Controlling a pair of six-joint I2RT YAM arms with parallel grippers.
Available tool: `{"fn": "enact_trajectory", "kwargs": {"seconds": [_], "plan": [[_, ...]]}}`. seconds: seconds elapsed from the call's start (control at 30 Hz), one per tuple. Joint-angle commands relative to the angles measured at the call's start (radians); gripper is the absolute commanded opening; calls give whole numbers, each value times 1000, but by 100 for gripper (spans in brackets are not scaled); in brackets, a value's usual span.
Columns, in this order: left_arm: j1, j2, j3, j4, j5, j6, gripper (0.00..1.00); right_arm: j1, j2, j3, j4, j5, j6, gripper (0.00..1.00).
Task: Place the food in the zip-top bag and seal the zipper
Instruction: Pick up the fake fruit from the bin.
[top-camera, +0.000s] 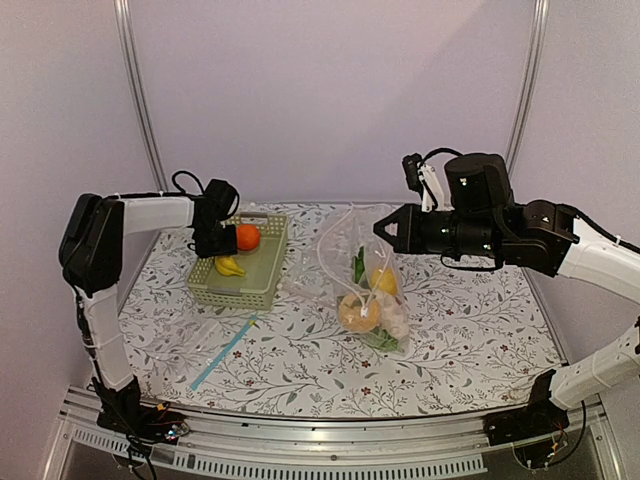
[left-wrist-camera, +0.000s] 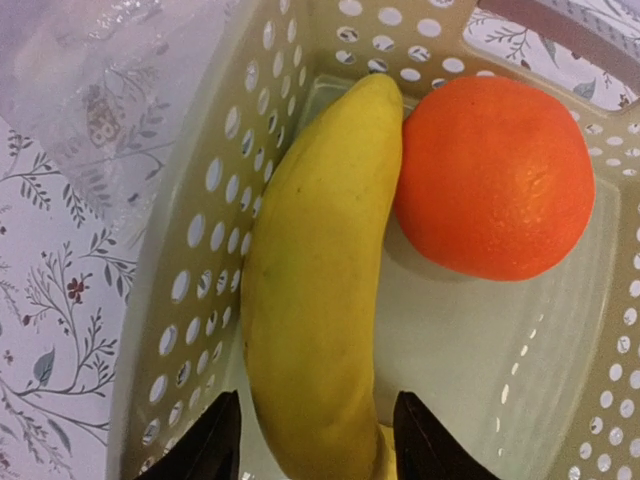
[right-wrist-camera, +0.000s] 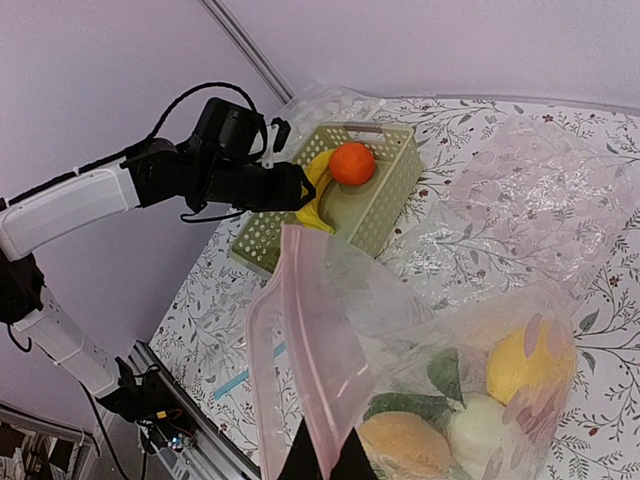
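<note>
My left gripper (left-wrist-camera: 315, 445) straddles the banana (left-wrist-camera: 320, 280) in the basket (left-wrist-camera: 190, 290), upper left overhead, jaws half-wide; it could squirt against the orange (left-wrist-camera: 495, 180); my right gripper (right-wrist-camera: 322, 462) pinches the bag (top-camera: 365, 270) mid-frame; its pink strip (right-wrist-camera: 300, 330) might slip.

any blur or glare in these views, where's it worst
Left wrist: banana and orange sharp, soft shadow under the orange. Right wrist: the zip-top bag near the lens is blurred and veils the food inside. Top external: even light, no harsh glare.
</note>
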Motion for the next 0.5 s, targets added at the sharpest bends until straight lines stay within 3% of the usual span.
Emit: {"fn": "enact_trajectory", "kwargs": {"seconds": [0.0, 0.2, 0.47], "plan": [[15, 34, 21, 14, 22, 9, 51, 7, -10, 6, 35, -11, -10, 0], [21, 59, 30, 7, 30, 11, 50, 8, -4, 15, 37, -20, -9, 0], [26, 46, 23, 2, 30, 13, 36, 7, 8, 23, 37, -28, -8, 0]]}}
